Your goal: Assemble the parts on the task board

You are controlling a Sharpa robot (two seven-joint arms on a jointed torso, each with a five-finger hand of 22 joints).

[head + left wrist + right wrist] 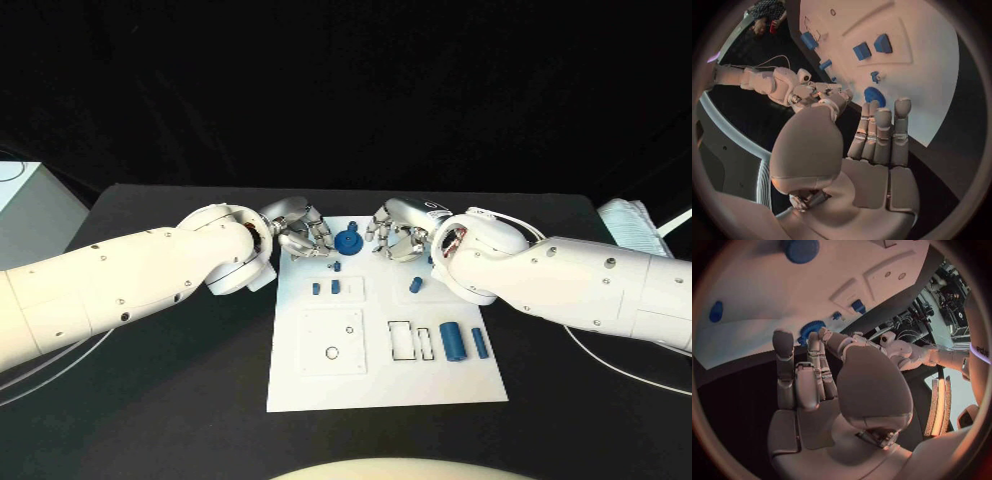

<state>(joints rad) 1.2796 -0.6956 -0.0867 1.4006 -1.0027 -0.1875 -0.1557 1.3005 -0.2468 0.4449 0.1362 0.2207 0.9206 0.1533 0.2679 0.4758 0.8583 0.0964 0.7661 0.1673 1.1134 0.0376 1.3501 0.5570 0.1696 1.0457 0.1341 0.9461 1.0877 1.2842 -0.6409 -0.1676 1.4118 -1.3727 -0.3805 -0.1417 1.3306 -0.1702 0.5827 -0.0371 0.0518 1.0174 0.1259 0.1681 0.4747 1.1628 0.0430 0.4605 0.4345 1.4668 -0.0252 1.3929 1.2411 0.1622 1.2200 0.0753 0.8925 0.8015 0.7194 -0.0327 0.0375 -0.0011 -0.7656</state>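
Flanking the blue gear point(348, 240) at upper centre of the task board point(384, 385), left robot hand point(299, 231) and right robot hand point(394, 231) hover, fingers apart, empty; we judge the left one is heading for the small blue part in front of the gear.

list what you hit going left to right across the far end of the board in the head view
left hand → blue gear-like part → right hand, all at the far end of the white task board

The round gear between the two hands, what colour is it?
Blue. The gear shows best in the head view, on the white task board.
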